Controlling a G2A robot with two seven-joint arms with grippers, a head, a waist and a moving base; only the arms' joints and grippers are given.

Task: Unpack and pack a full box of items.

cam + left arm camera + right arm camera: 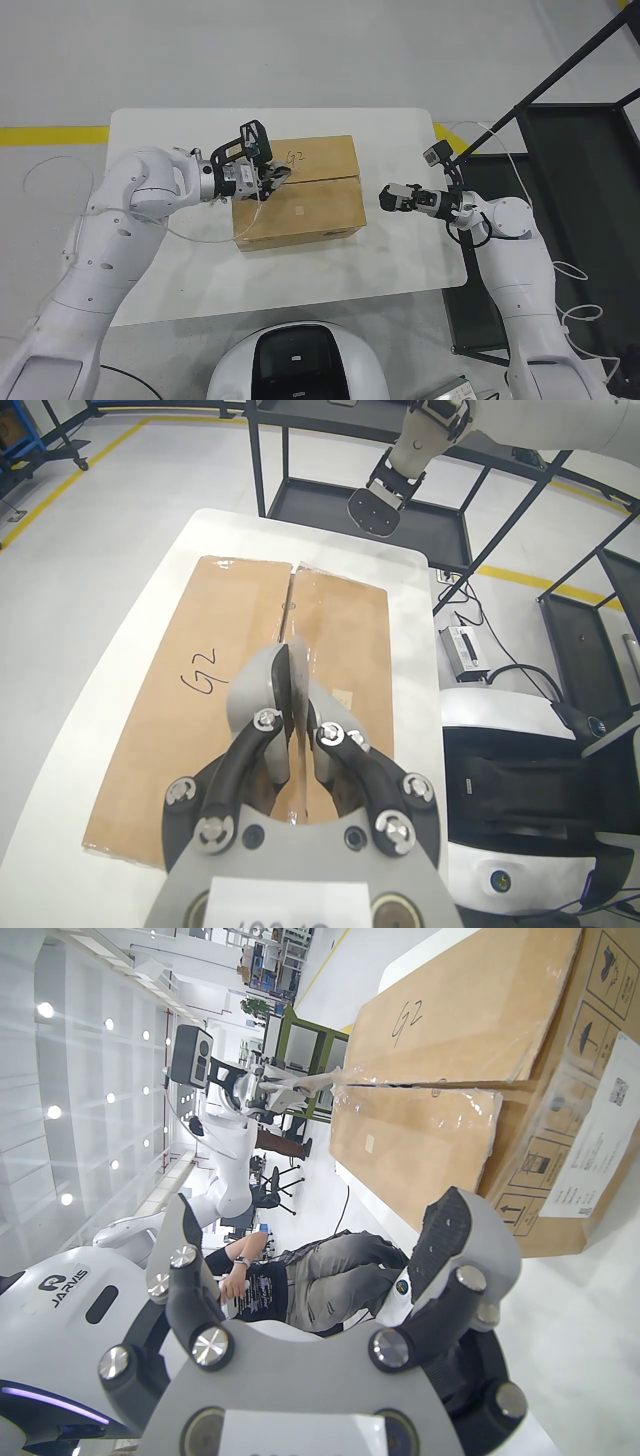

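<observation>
While my left gripper (290,657) pinches the clear tape (322,1076) standing off the seam, my right gripper (316,1205) hangs open off the right end of the box (298,195). I judge the tape thin and tear-prone, best held low. The stiff, probably heavy box sits mid-table, flaps closed.

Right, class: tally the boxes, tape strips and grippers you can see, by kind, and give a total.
box: 1
tape strip: 1
grippers: 2, the left gripper and the right gripper
Total: 4
</observation>
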